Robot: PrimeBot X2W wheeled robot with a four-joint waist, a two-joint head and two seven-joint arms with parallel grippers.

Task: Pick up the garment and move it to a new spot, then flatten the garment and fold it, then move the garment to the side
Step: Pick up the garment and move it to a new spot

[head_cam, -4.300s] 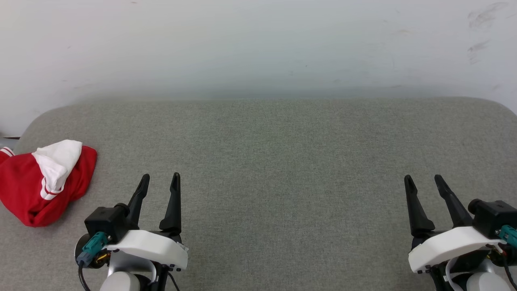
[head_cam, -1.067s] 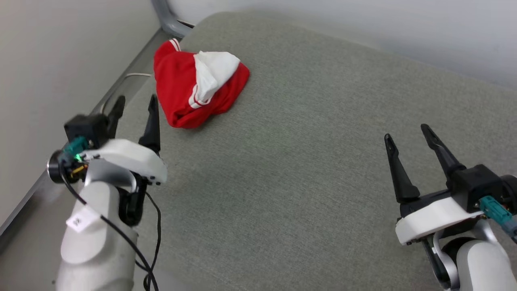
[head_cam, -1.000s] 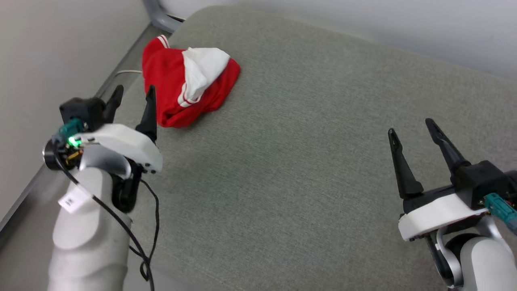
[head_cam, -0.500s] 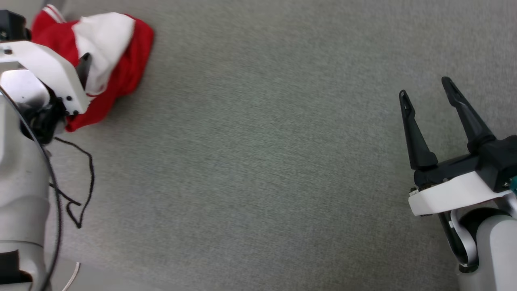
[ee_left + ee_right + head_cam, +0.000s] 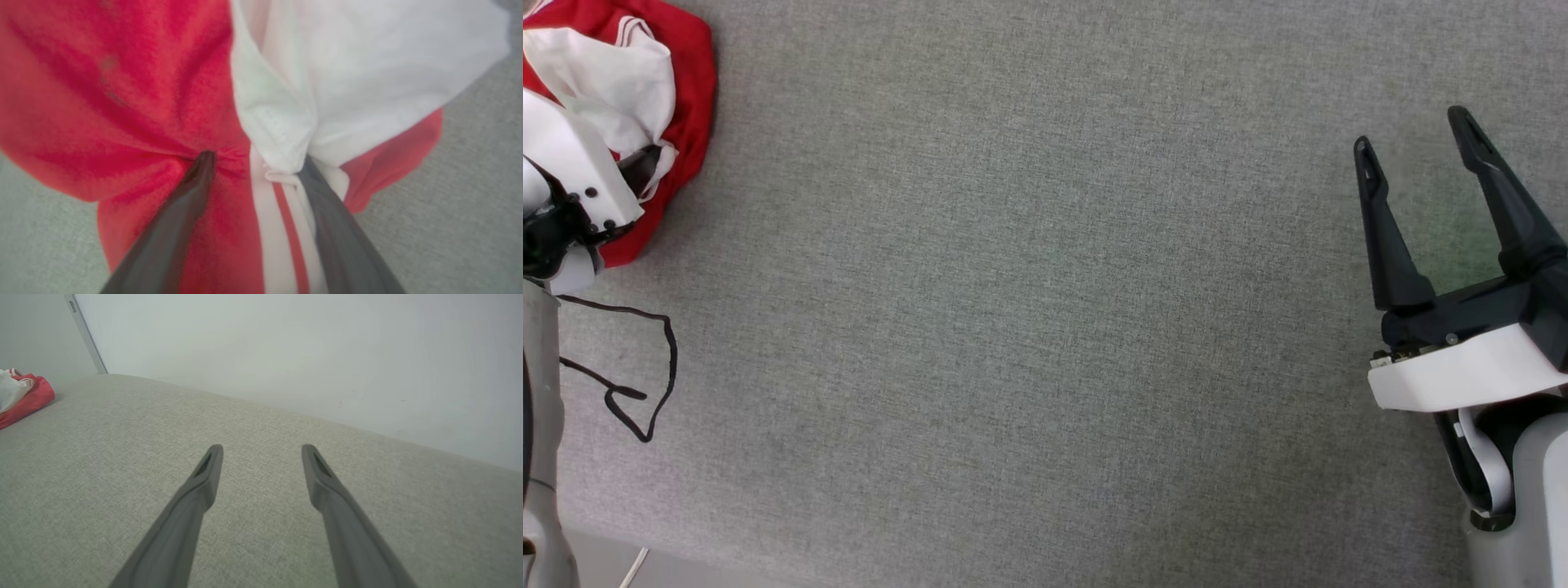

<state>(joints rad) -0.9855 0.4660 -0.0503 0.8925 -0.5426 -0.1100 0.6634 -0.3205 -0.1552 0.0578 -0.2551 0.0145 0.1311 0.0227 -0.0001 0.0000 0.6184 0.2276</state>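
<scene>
Garment (image 5: 122, 81) within spread left tool (image 5: 253, 157)

A desk (image 5: 1045, 327) covered in grey-green woven fabric spans the head view; behind it stands a plain pale wall (image 5: 286, 343); a grey metal upright (image 5: 86, 335) rises by its far edge.

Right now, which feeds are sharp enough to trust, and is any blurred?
Left wrist view: soft and out of focus, the garment too close to the lens. Head view: sharp, evenly lit, no glare. Right wrist view: clear on the right gripper.
</scene>
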